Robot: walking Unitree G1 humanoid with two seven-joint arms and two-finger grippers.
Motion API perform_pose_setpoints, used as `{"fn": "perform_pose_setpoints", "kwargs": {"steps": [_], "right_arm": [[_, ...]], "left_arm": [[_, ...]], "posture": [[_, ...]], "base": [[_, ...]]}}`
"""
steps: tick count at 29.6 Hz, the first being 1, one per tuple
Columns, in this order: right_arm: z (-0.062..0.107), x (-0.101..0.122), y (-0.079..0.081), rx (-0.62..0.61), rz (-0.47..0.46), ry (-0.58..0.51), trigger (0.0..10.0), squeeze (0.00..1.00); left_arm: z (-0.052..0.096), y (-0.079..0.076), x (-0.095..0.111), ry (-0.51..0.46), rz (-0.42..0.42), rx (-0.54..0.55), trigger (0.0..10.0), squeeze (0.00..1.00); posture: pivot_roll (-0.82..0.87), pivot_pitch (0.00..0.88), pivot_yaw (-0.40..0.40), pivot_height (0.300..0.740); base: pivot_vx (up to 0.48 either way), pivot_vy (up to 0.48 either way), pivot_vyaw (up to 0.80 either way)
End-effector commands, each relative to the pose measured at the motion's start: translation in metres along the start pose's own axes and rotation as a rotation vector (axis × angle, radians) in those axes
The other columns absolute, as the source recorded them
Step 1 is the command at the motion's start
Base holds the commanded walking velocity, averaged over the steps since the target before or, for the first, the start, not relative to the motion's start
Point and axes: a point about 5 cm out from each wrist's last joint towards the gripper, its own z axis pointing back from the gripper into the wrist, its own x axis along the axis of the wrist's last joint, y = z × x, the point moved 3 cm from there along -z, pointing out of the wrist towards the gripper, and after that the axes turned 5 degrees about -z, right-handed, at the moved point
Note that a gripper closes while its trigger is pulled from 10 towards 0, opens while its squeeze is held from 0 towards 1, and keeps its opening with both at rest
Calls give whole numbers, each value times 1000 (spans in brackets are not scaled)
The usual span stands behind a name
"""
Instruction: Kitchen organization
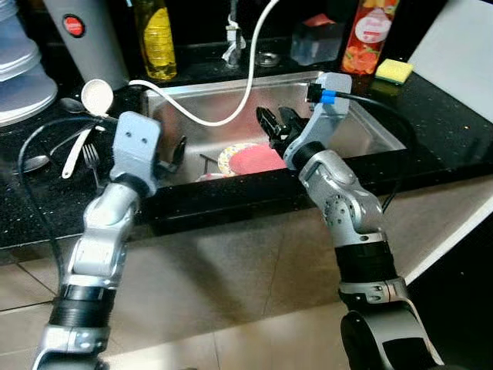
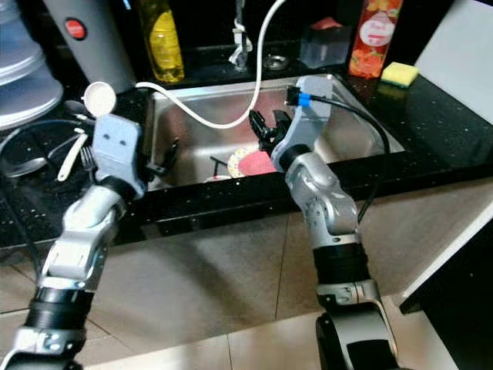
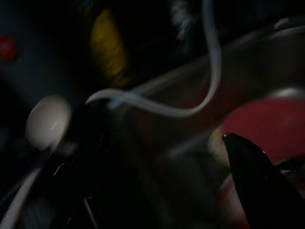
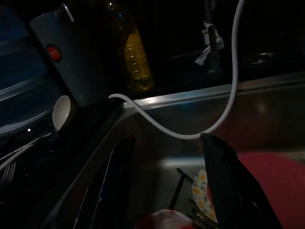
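Both arms reach over the steel sink (image 2: 362, 127), the right hand (image 2: 267, 126) hovering open above a red plate (image 2: 260, 163), the left hand (image 2: 166, 158) at the sink's left rim.

Head views evenly lit from above, moderately bright; the black counter (image 1: 431, 131) shows speckled reflections and the steel sink (image 1: 362, 131) carries soft glare along its rim. Backsplash area falls into deep shadow. Mild softness overall, slight bending at the frame edges. Right wrist view dim, underexposed, fairly sharp. Left wrist view very dark and heavily blurred, with smeared outlines
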Motion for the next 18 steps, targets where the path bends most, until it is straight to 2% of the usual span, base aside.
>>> {"fn": "perform_pose_setpoints", "kwargs": {"steps": [1, 3, 6, 9, 12, 13, 14, 18], "right_arm": [[1, -1, 0, 7, 7, 4, 10000, 0], [0, -3, 2, 21, 15, 11, 10000, 0], [-4, -1, 4, 27, 12, 0, 10000, 0], [-7, 5, 4, 30, 40, -23, 10000, 0], [-9, 17, -3, -7, 72, -70, 10000, 0], [-9, 17, -3, -7, 72, -70, 10000, 0], [-8, 19, -5, -24, 66, -83, 10000, 0], [-7, 19, -7, -35, 72, -95, 10000, 0]], "left_arm": [[7, 21, -10, 37, -42, 72, 10000, 0], [18, 45, -23, 78, -68, 172, 10000, 0], [33, 76, -39, 124, -174, 288, 10000, 0], [45, 106, -42, 147, -270, 409, 10000, 0], [52, 127, -41, 165, -366, 488, 10000, 0], [52, 127, -41, 165, -366, 488, 10000, 0], [58, 140, -42, 192, -414, 531, 10000, 0], [63, 149, -38, 196, -456, 539, 10000, 0]], "posture": [[127, 0, 7, 740], [128, 0, 5, 740], [141, 0, -16, 740], [132, 0, -10, 740], [133, 0, -22, 740], [133, 0, -22, 740], [133, 0, -18, 740], [137, 0, -9, 740]], "base": [[0, 0, 0], [0, 0, 0], [0, 0, 0], [0, 0, 0], [0, 0, 0], [0, 0, 0], [0, 0, 0], [0, 0, 0]]}}
